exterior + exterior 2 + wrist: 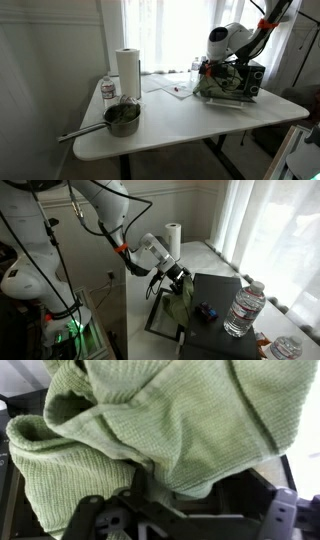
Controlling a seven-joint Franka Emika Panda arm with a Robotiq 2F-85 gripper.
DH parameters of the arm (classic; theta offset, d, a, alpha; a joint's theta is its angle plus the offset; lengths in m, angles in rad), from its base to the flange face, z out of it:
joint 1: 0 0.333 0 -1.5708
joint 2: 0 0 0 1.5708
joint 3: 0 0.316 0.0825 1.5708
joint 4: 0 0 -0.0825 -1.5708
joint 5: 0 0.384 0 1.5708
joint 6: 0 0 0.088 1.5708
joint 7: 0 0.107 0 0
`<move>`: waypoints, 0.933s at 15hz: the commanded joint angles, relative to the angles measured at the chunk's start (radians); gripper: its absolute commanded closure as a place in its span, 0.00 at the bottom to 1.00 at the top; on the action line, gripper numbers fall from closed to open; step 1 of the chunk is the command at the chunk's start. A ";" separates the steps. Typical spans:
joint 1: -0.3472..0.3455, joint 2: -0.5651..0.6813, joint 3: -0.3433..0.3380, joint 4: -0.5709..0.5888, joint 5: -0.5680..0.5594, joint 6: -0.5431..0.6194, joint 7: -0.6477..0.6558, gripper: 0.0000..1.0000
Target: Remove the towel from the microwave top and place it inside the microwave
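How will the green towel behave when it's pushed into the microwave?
Likely floppy: the towel hangs in soft folds and bunches by the tool. Probably light, and the ribbed weave looks grippy. It may drape or snag on the microwave door rather than slide in cleanly.

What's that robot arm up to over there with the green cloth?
The robot arm's gripper is at the front of a small black microwave on a white table, handling a green towel. The towel hangs at the microwave's opening, with its door swung open. The wrist view is filled with bunched towel, but the gripper is open and not holding it, with the jaws visible at the bottom. A water bottle stands on the microwave.
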 commanded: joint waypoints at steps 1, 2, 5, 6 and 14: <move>0.001 -0.070 0.000 -0.052 0.049 0.013 -0.068 0.00; 0.002 -0.067 -0.001 -0.050 0.055 0.003 -0.075 0.00; 0.009 -0.084 -0.026 -0.085 0.203 0.016 -0.264 0.00; 0.010 -0.090 -0.028 -0.099 0.266 0.005 -0.336 0.00; 0.038 -0.140 -0.056 -0.126 0.568 -0.184 -0.674 0.00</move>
